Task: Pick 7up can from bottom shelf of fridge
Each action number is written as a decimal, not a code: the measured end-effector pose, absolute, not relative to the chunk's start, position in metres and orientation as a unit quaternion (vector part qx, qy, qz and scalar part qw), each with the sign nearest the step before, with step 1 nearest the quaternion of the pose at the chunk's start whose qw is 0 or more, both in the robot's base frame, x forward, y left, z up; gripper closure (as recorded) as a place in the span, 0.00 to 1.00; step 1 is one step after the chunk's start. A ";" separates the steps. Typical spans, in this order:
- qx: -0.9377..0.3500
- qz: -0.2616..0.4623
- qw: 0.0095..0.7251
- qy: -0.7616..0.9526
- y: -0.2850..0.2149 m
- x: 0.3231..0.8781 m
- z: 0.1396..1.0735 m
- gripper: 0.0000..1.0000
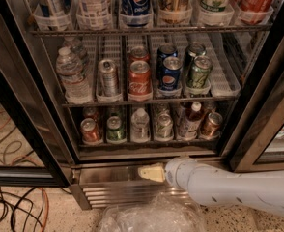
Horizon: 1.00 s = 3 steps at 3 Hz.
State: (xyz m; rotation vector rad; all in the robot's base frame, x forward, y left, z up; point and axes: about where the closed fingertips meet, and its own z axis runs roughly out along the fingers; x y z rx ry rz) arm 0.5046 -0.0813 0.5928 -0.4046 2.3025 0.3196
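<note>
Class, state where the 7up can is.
Camera view: the 7up can stands on the bottom shelf, right of centre, between two bottles; the gripper is below, by the fridge base.

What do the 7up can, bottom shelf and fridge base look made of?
7up can: likely aluminium, shiny silvery top. Bottom shelf: seemingly metal wire, thin bars along its front edge. Fridge base: probably brushed stainless steel, dull reflections. The gripper hangs before that base, below the shelf.
</note>
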 end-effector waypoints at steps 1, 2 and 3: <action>-0.159 0.125 0.381 0.902 -0.081 0.505 0.593 0.00; -0.136 0.125 0.399 0.898 -0.080 0.512 0.586 0.00; -0.082 0.129 0.420 0.895 -0.075 0.523 0.565 0.00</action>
